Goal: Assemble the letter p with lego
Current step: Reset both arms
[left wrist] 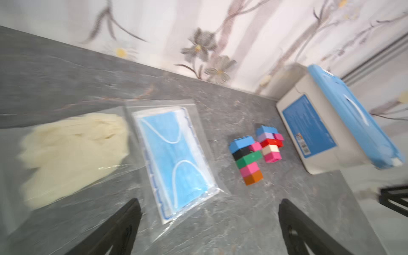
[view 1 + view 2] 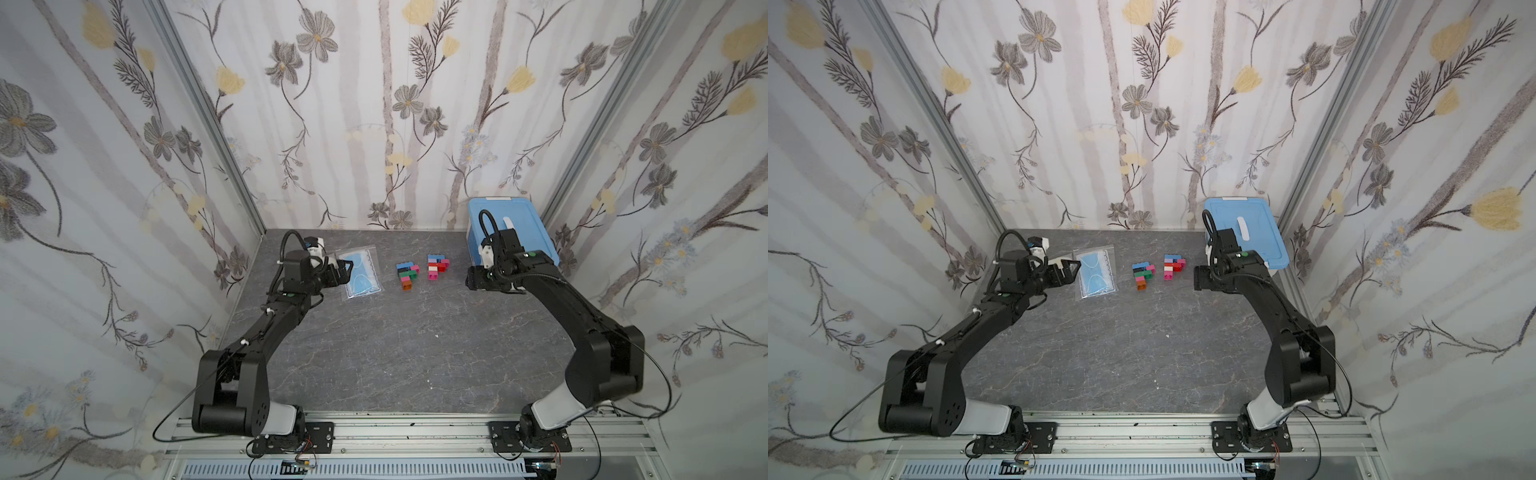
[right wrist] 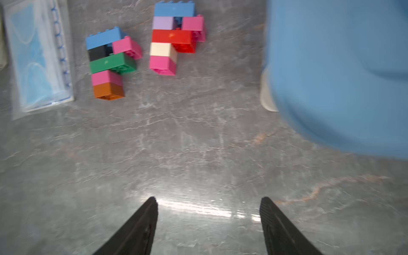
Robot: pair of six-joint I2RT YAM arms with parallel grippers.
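Two lego builds lie flat on the grey table, both shaped like a p. One [image 2: 407, 275] [image 3: 108, 64] stacks blue, black, pink, green, pink and orange bricks. Beside it, the second build [image 2: 437, 267] [image 3: 172, 37] has blue, lavender, pink, red, cream and pink bricks. My left gripper [image 2: 341, 271] [image 1: 207, 202] hovers open over the edge of a bagged mask, well left of the lego. Right of the builds, my right gripper [image 2: 471, 279] [image 3: 208, 199] stands open over bare table with nothing between its fingers.
A blue face mask in a clear bag [image 2: 360, 272] lies left of the lego. Cream gloves [image 1: 72, 152] lie left of it, hidden under my left arm in both top views. A white box with a blue lid [image 2: 509, 228] stands at the back right corner. Walls close three sides.
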